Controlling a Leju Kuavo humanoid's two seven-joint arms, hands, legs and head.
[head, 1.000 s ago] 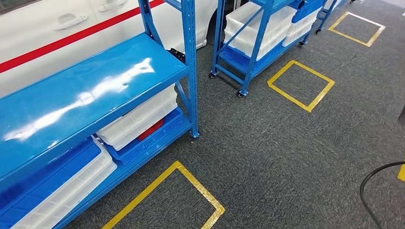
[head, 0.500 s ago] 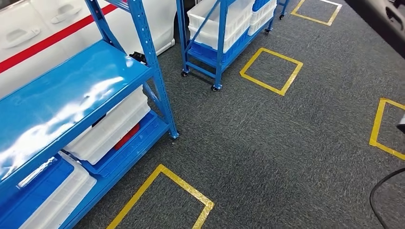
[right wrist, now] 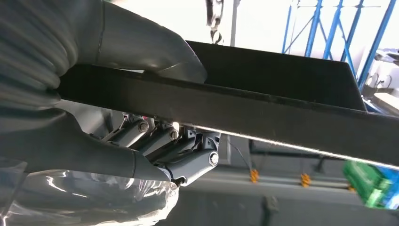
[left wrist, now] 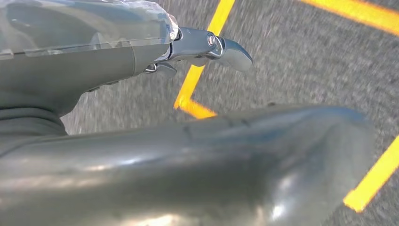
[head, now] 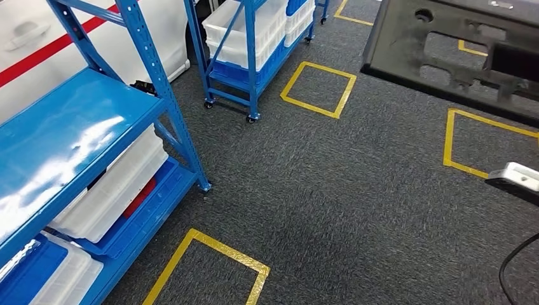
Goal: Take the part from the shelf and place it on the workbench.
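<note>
The black part (head: 457, 57) hangs at the head view's upper right over open grey carpet (head: 343, 190), its long axis slanting toward the right. The right hand (right wrist: 141, 127) clamps its edge between thumb and fingers (right wrist: 162, 141). The left hand (left wrist: 188, 141) holds nothing, fingers (left wrist: 207, 44) extended. Blue shelf (head: 76, 140) stands left.

We look down on grey carpet (head: 356, 190) marked with yellow tape squares (head: 318, 89). A second blue rack (head: 245, 57) on castors stands farther off, stacked with white bins (head: 245, 28) over a blue tray (head: 254, 67). More white bins (head: 111, 190) and blue crates (head: 28, 273) lie low on the near side, a red item (head: 141, 196) between them. A white car body with a red stripe (head: 44, 51) stands behind. A black cable (head: 511, 267) curls at the carpet's edge.
</note>
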